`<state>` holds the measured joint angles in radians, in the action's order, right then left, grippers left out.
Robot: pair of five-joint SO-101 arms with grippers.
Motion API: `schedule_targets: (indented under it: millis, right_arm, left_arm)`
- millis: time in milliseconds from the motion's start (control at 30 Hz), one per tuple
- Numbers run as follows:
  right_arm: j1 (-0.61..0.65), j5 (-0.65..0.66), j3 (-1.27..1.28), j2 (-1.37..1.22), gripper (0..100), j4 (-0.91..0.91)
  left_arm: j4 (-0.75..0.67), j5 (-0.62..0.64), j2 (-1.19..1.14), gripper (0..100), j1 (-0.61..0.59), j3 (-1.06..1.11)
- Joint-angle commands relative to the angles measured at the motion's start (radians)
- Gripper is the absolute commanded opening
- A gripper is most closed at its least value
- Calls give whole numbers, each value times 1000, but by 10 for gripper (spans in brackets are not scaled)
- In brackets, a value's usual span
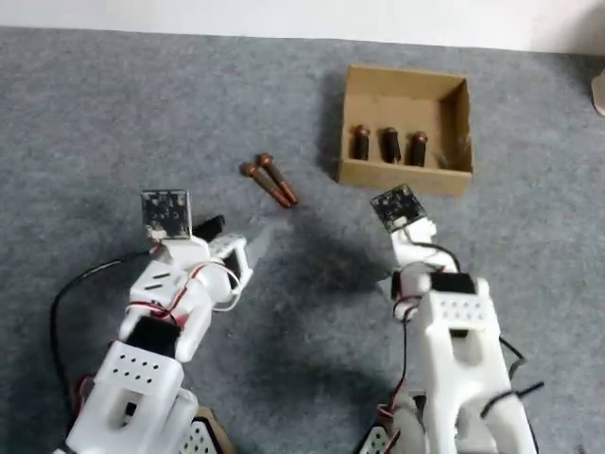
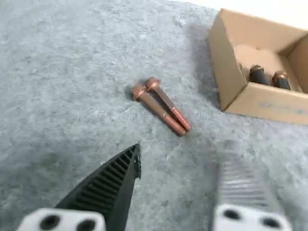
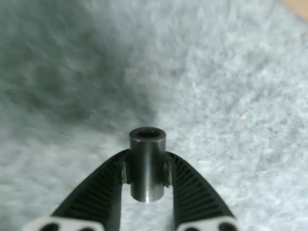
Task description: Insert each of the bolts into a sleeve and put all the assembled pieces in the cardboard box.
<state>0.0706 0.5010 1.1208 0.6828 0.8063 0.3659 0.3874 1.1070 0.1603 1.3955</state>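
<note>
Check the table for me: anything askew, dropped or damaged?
Nothing stands out. Two bolts lie side by side on the carpet, three assembled pieces sit in a row in the box, the right gripper grips a sleeve squarely, and the left gripper is open.

Two bolts (image 1: 269,180) side by side on table (image 1: 95,113), left of cardboard box (image 1: 402,176), three assembled pieces (image 1: 389,145) inside
</note>
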Motion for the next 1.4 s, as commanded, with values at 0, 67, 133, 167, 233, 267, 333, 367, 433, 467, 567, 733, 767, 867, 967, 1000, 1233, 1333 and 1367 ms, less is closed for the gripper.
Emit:
schedule_targets:
  millis: [0, 67, 133, 167, 233, 267, 333, 367, 433, 467, 567, 733, 767, 867, 967, 1000, 1233, 1333, 1367]
  right_arm:
    - [81, -126, 15, 147, 5, 53]
    - [105, -184, 31, 194, 5, 67]
    - [114, -221, 51, 220, 5, 62]
    - [114, -230, 62, 222, 5, 62]
    - [116, -239, 84, 222, 5, 56]
    - [120, -239, 96, 222, 5, 41]
    - [124, -239, 139, 223, 5, -5]
    - [124, -239, 165, 225, 5, -28]
    - [124, -239, 200, 229, 5, -59]
    - [124, -239, 213, 231, 5, -68]
    - [124, -241, 239, 231, 5, -104]
    - [120, -292, 252, 231, 5, -150]
    - [120, -292, 254, 231, 5, -153]
    - [120, -301, 254, 231, 5, -153]
    - [119, -302, 255, 231, 5, -173]
    - [119, -299, 257, 231, 5, -180]
    - [119, -296, 278, 232, 5, -186]
    - [119, -296, 278, 232, 5, -186]
    - [119, -295, 278, 232, 5, -186]
  left_arm:
    - [95, 31, 5, 9, -13, -111]
    - [124, 31, 5, 27, -13, -136]
    - [141, 28, 5, 72, -13, -160]
    - [157, 29, 5, 93, -15, -176]
    - [210, 31, 2, 125, -15, -219]
    - [242, 31, 2, 136, -15, -243]
    - [281, 32, -30, 144, -15, -294]
    - [285, 32, -65, 143, -15, -321]
    - [285, 32, -173, 145, -19, -380]
    - [287, 35, -240, 144, -24, -417]
    - [292, 83, -466, 144, -35, -544]
    - [367, 115, -774, 145, -53, -780]
    - [381, 140, -819, 146, -53, -823]
    - [399, 201, -944, 146, -53, -929]
    - [399, 281, -1053, 147, -53, -1017]
    - [399, 305, -1092, 147, -53, -1046]
    - [402, 391, -1345, 147, -53, -1259]
    - [404, 399, -1431, 147, -53, -1339]
    - [404, 399, -1457, 147, -53, -1366]
